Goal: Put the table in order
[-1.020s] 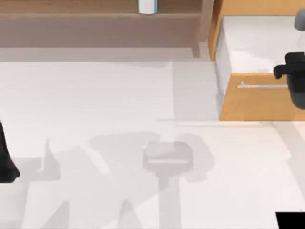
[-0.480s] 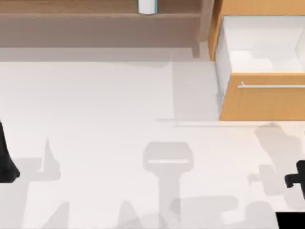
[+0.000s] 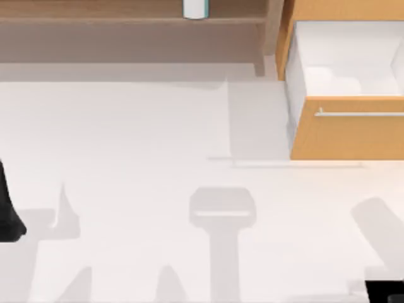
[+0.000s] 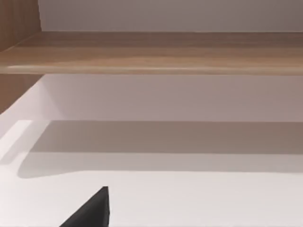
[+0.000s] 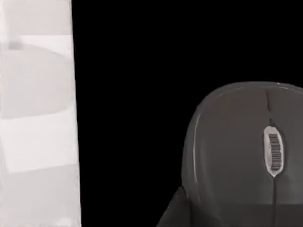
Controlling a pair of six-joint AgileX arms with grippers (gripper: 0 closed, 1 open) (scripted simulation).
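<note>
Worktop (image 3: pixel 139 139): white, plain, runs across the whole top view.

Left arm (image 3: pixel 7 211) is parked at the 9 o'clock edge. My left pincer (image 4: pixel 92 212) shows as a black tip low over the worktop in the left wrist view, facing the light brown wooden shelf (image 4: pixel 156 52). Apart or together: cannot tell.

Right arm (image 3: pixel 385 291) sits at the 5 o'clock corner, at the frame edge. Right pincer state: cannot tell. The right wrist view has a grey computer mouse (image 5: pixel 236 156) close to the lens, scroll wheel (image 5: pixel 273 153) facing the camera and black behind it. A strip of worktop runs down one side of that view. Whether the mouse is clamped: cannot tell.

At 12 o'clock the shelf carries a white cylinder (image 3: pixel 196 7), upright.

At 2 o'clock there is an orange-tan drawer cabinet (image 3: pixel 334 136). Its drawer (image 3: pixel 347 57) is pulled out with the white inside showing. The silver bar handle (image 3: pixel 360 113) runs along the drawer front.

Grey shadows (image 3: pixel 222 211) lie on the worktop around 6 o'clock.
</note>
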